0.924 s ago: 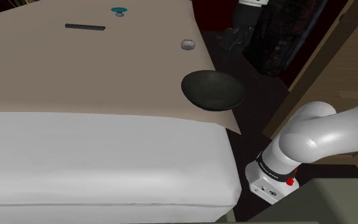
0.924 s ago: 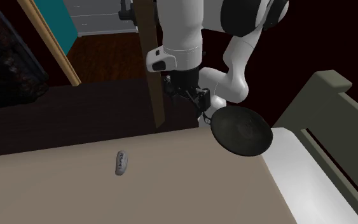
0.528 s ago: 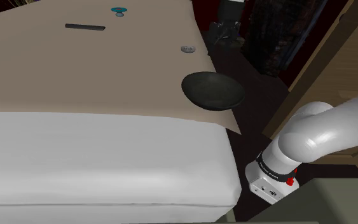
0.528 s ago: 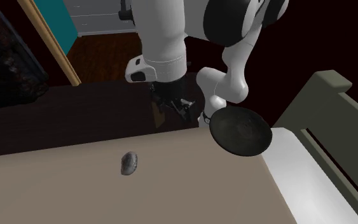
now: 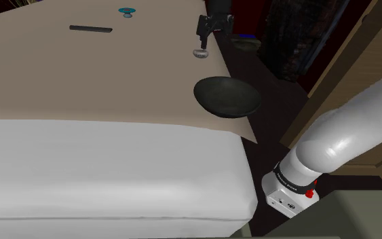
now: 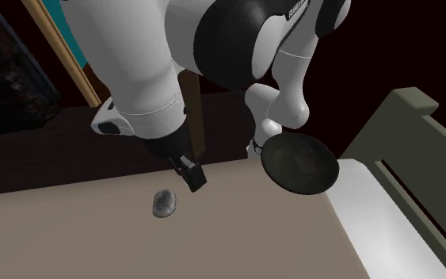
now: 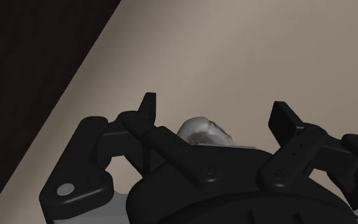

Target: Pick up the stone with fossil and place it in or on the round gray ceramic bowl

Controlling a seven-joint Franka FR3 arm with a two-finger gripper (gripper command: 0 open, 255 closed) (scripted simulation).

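A small grey stone [image 5: 201,52] lies on the tan surface [image 5: 81,75] near its far edge; it also shows as the stone [image 6: 164,204] in the second exterior view. My black gripper [image 5: 204,35] hangs just above it, open, and touches nothing. In the wrist view the stone [image 7: 203,132] sits low between the spread fingers of the gripper [image 7: 215,109]. The round dark bowl [image 5: 227,96] rests at the surface's edge, toward the stand from the stone, and overhangs it. From the second exterior view the gripper [image 6: 191,176] is close beside the stone, with the bowl [image 6: 300,162] to its right.
A flat black bar [image 5: 91,28] and a small teal object [image 5: 125,11] lie far back on the tan surface. A white slab [image 5: 101,170] covers the near part. A wooden post [image 6: 195,119] stands by the edge behind the gripper. A wooden frame [image 5: 359,81] rises at the shoulder view's right.
The arm swung in from beyond the surface's edge and brought the gripper down over the stone. The stone turned and shifted slightly. The bowl stayed put.
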